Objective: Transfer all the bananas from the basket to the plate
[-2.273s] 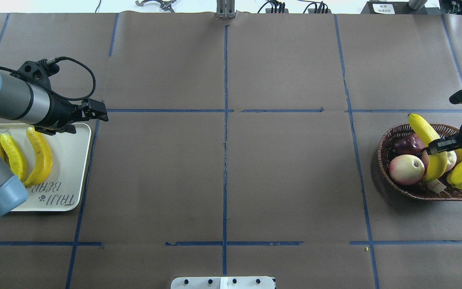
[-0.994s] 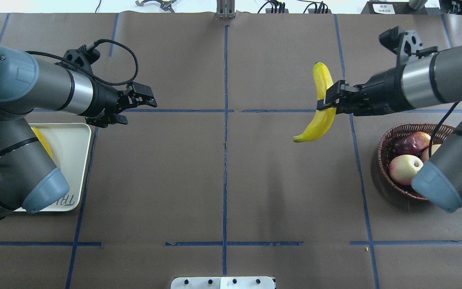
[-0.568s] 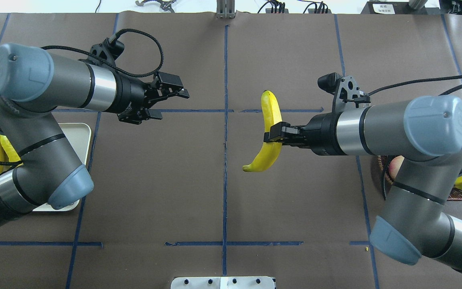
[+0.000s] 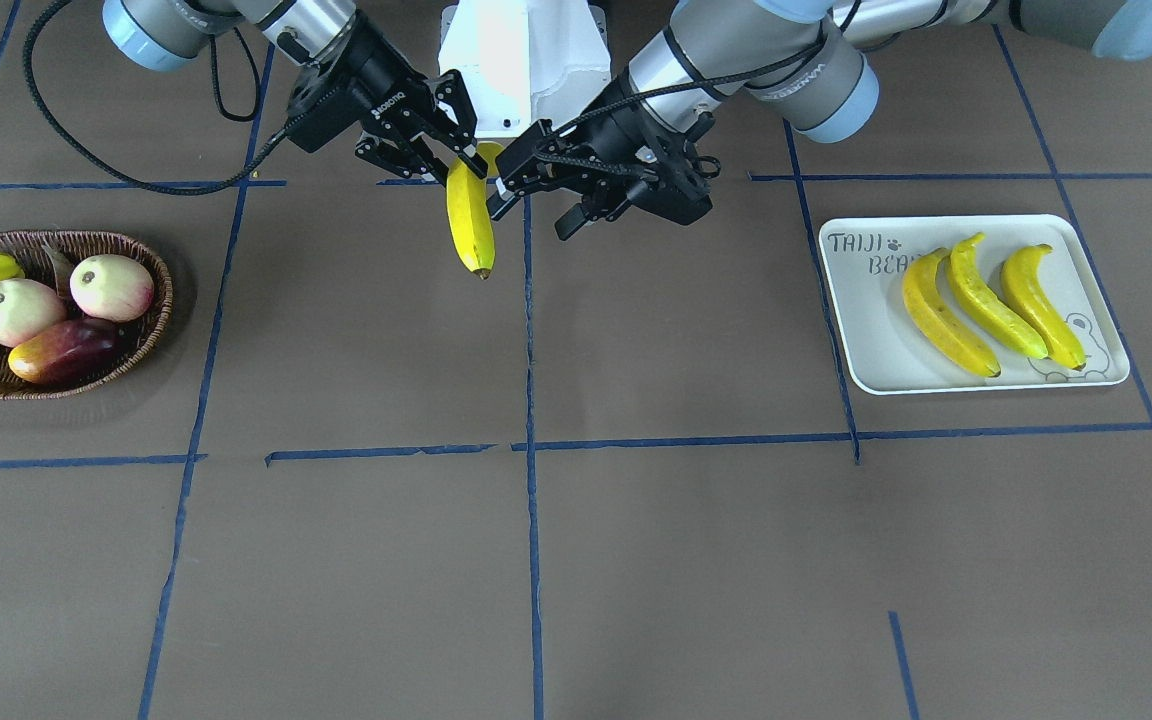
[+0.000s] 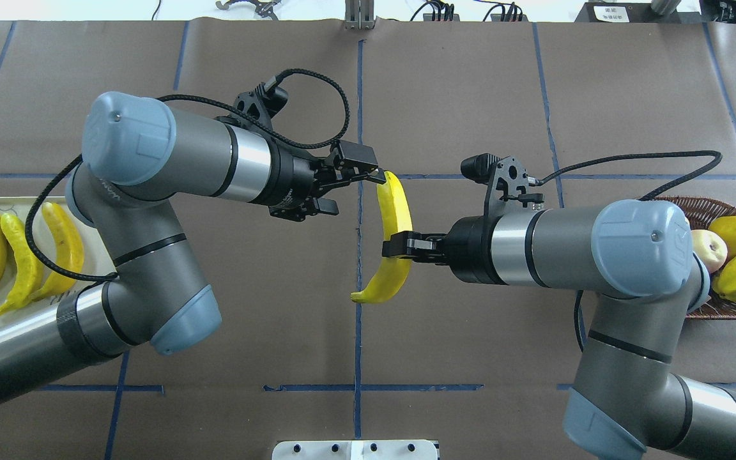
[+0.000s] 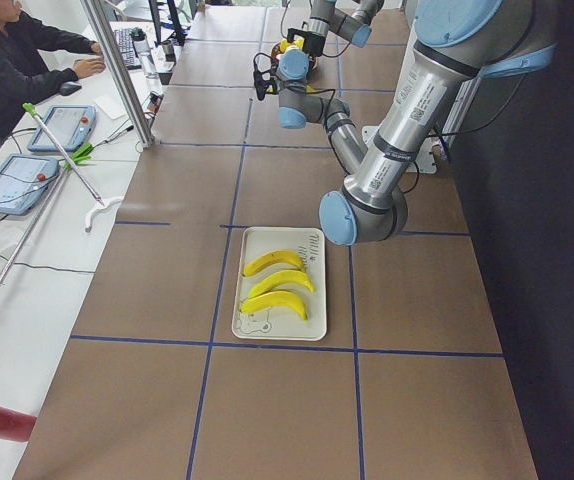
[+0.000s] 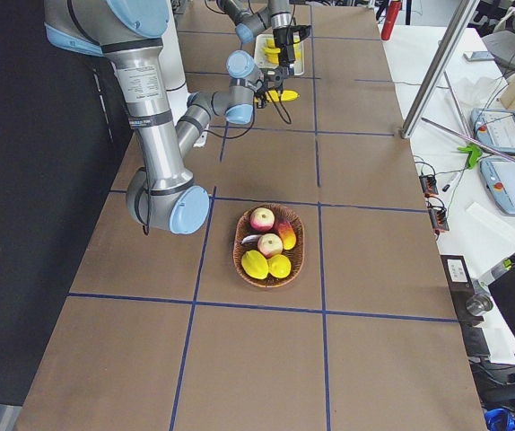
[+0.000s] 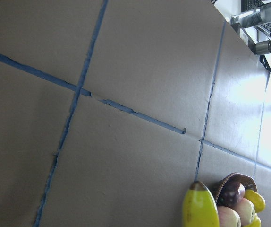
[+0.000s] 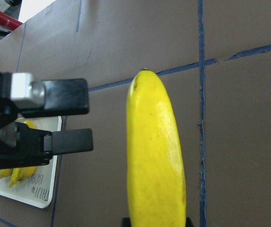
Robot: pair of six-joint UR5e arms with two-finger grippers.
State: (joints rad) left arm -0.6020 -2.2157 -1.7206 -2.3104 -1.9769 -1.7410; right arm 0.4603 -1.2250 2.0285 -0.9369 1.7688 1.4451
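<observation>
Front view: the banana [image 4: 469,225] that sat in the basket [image 4: 161,290] a couple of seconds ago now hangs over mid-desk [image 4: 636,520], pinched by the right fingers [image 4: 446,145]. The left fingers [image 4: 521,170] have swung over from the plate [image 4: 866,335] and sit spread wide just beside it. Three bananas [image 4: 976,300] already lie on that plate.

Overhead: same story. The right fingers are clamped on the banana's middle and one left tip is right at its upper end. Touching or not, can't tell.

Side views: too small to help.

Left wrist: just the banana's tip at the bottom edge.

Right wrist: both left fingers are off to one side, holding nothing, and the banana isn't between them yet.

Looks like a handover is coming. What's left in the basket doesn't look like bananas, so this is probably the last one.
</observation>
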